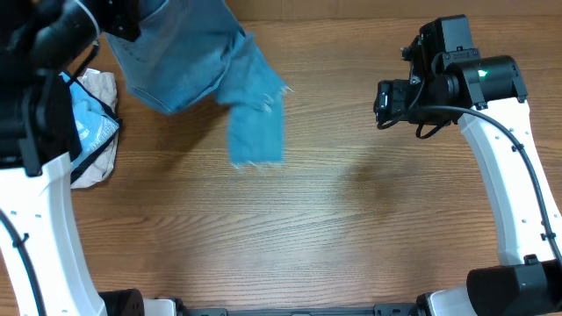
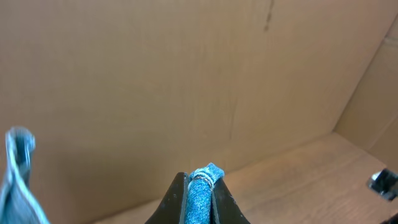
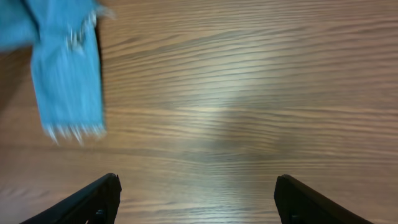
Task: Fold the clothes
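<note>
jaws of the left gripper (image 2: 200, 188) are clamped tight on a bunched fold of the jeans (image 1: 189, 61), which pokes up past the tips. the jeans trail from it across the far left of the table (image 1: 351, 219), one frayed leg reaching toward the middle. the right gripper (image 3: 198, 186) is spread wide, holding nothing, well apart from that leg.

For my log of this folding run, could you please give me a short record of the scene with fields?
Left gripper: shut on a denim fold
Garment: light-blue faded denim jeans, frayed hem, hanging from that gripper
Right gripper: open, empty, over bare wooden table
Aside: bright cyan and beige cloths, at the table's left side
</note>
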